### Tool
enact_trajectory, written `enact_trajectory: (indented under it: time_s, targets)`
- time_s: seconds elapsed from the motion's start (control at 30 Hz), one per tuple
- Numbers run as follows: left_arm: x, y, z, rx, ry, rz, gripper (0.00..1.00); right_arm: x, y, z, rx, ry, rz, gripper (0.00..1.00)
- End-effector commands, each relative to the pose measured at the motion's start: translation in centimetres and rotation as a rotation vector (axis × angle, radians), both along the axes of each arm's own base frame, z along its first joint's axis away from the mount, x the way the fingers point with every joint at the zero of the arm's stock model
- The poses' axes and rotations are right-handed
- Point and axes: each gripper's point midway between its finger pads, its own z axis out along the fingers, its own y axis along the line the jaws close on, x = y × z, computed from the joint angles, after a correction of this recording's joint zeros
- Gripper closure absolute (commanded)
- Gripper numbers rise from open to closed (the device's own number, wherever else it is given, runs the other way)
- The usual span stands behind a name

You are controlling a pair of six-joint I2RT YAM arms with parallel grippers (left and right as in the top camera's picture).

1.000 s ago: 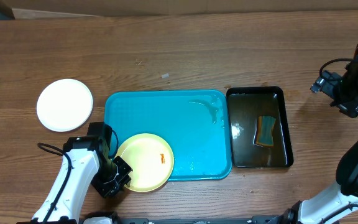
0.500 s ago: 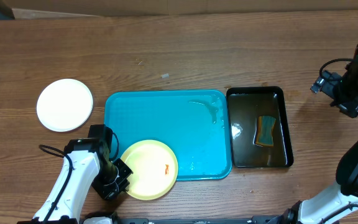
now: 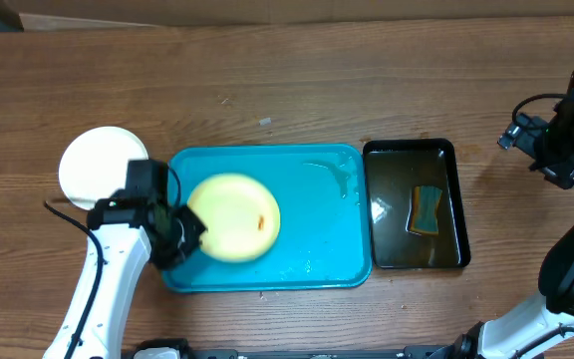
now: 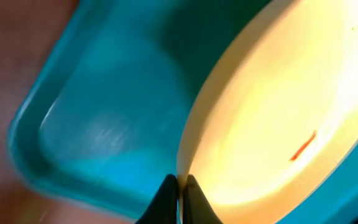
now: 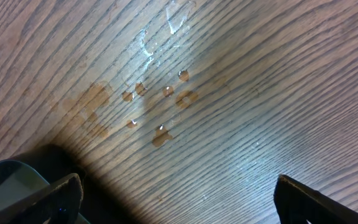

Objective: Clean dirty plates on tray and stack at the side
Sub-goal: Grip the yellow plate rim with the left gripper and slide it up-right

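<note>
We see the left gripper point(image 3: 185, 229) clamped shut on the 9 o'clock rim of the pale yellow plate point(image 3: 232, 217). A second ago the plate overhung the tray point(image 3: 317, 189) at its 7 o'clock corner, and it now hangs tilted above the tray's left half, its orange smear point(image 3: 260, 222) unwiped. The right gripper point(image 5: 178, 196), jaws wide apart, idles at 3 o'clock, so we judge that the cleaning of this plate is only beginning.

Even overhead light; blurred left-wrist view
</note>
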Motion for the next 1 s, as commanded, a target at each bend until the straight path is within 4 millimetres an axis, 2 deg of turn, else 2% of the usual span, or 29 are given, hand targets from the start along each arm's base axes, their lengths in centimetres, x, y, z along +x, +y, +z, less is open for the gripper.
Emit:
enact_trajectory:
  time_s: [0.0,0.1,0.37,0.47,0.5,0.57,0.67,0.7,0.73,0.77,0.87,0.97]
  targets:
    - [3.2,-0.6,1.4,0.002,-0.122,-0.036,0.96,0.4,0.0,0.8,-0.006,-0.028,-0.003,0.00]
    - [4.0,-1.7,1.0,-0.006,-0.131,-0.051,0.96,0.4,0.0,0.8,-0.006,-0.028,-0.003,0.00]
    - [3.9,-6.0,-2.7,-0.005,-0.039,-0.184,0.96,0.4,0.0,0.8,-0.006,-0.028,-0.003,0.00]
    - [3.8,-7.1,-3.4,-0.007,-0.027,-0.201,0.96,0.4,0.0,0.8,-0.006,-0.028,-0.003,0.00]
    - [3.9,-7.4,-3.4,-0.008,-0.031,-0.208,0.92,0.4,0.0,0.8,-0.006,-0.028,-0.003,0.00]
    - [4.1,-7.7,-3.2,-0.003,-0.049,-0.261,0.71,0.4,0.0,0.8,-0.006,-0.028,-0.003,0.00]
    - [5.0,-7.9,-1.7,0.024,-0.101,-0.427,0.39,0.4,0.0,0.8,-0.006,-0.028,-0.003,0.00]
    - [5.4,-7.9,-0.9,0.038,-0.118,-0.475,0.33,0.4,0.0,0.8,-0.006,-0.028,-0.003,0.00]
    - [6.0,-7.8,0.0,0.060,-0.136,-0.515,0.32,0.4,0.0,0.8,-0.006,-0.028,-0.003,0.00]
    - [6.9,-7.5,1.4,0.096,-0.163,-0.553,0.34,0.4,0.0,0.8,-0.006,-0.028,-0.003,0.00]
    - [8.8,-6.8,3.9,0.176,-0.224,-0.597,0.41,0.4,0.0,0.8,-0.006,-0.028,-0.003,0.00]
    - [10.0,-6.9,5.1,0.212,-0.285,-0.663,0.51,0.4,0.0,0.8,-0.006,-0.028,-0.003,0.00]
